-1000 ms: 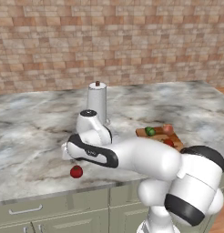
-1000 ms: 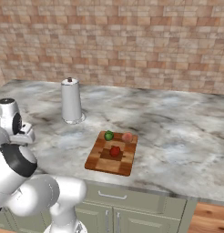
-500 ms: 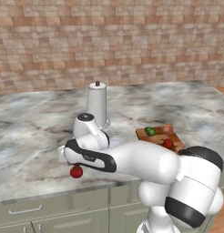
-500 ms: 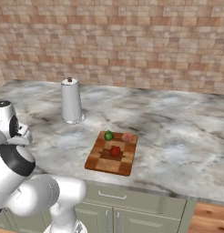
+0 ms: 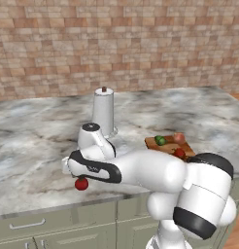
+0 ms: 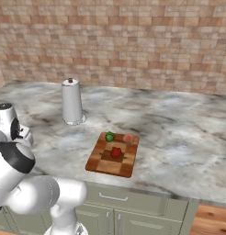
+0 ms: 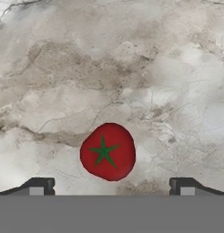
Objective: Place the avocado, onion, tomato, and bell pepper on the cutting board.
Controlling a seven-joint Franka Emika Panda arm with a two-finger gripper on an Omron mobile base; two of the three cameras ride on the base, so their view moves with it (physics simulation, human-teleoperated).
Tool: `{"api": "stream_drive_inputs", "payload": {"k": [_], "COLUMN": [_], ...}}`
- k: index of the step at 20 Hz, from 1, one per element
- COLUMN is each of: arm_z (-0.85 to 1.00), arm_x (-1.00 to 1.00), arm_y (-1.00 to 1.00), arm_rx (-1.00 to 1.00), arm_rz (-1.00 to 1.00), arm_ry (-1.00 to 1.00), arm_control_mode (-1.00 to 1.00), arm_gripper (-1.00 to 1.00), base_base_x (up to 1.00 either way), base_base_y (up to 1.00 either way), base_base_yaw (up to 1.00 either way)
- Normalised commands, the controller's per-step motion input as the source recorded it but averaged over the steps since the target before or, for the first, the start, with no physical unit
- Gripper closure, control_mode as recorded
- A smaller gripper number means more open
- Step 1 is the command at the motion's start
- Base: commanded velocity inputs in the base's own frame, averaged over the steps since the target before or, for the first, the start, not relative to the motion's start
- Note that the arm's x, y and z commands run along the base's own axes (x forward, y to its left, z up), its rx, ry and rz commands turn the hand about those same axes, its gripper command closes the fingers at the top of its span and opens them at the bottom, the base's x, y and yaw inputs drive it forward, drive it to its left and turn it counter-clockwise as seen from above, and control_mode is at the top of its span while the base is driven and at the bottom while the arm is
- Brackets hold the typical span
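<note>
The tomato, red and roundish with a green star-shaped stem, lies on the marble counter near its front edge (image 5: 81,183). My gripper (image 7: 111,186) hangs open right above it, its fingertips (image 7: 41,185) standing wide on either side and holding nothing. In the left base view the hand (image 5: 87,166) sits just over the tomato. The checkered cutting board (image 6: 98,163) lies far to the right and carries the green avocado (image 6: 110,136), the pale pink onion (image 6: 128,138) and the lumpy red bell pepper.
A white cylindrical canister (image 6: 71,101) with a dark knob stands on the counter behind, also in the left base view (image 5: 103,111). The counter's front edge (image 5: 53,206) runs close below the tomato. A brick wall closes the back.
The hand has come down and a little forward over the tomato. The jaws stayed open, and the vegetables have not moved.
</note>
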Motion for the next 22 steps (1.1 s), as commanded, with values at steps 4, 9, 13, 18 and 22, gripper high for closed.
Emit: {"api": "stream_drive_inputs", "payload": {"k": [4, 9, 13, 18, 22], "arm_z": [-0.31, -0.19, -0.06, 0.0, -0.02], "arm_x": [0.21, 0.09, -0.04, -0.19, -0.1], "arm_y": [0.0, 0.0, 0.07, 0.03, 0.0], "arm_rx": [0.0, 0.0, 0.0, 0.0, 0.0], "arm_rz": [0.0, 0.0, 0.0, 0.0, 0.0], "arm_ry": [0.0, 0.0, 0.0, 0.0, 0.0], "arm_control_mode": [-1.0, -1.0, -1.0, -1.0, -1.0], "arm_gripper": [-1.0, -1.0, -1.0, -1.0, -1.0], "base_base_x": [0.0, 0.0, 0.0, 0.0, 0.0], "base_base_y": [0.0, 0.0, 0.0, 0.0, 0.0], "base_base_yaw": [0.0, 0.0, 0.0, 0.0, 0.0]}}
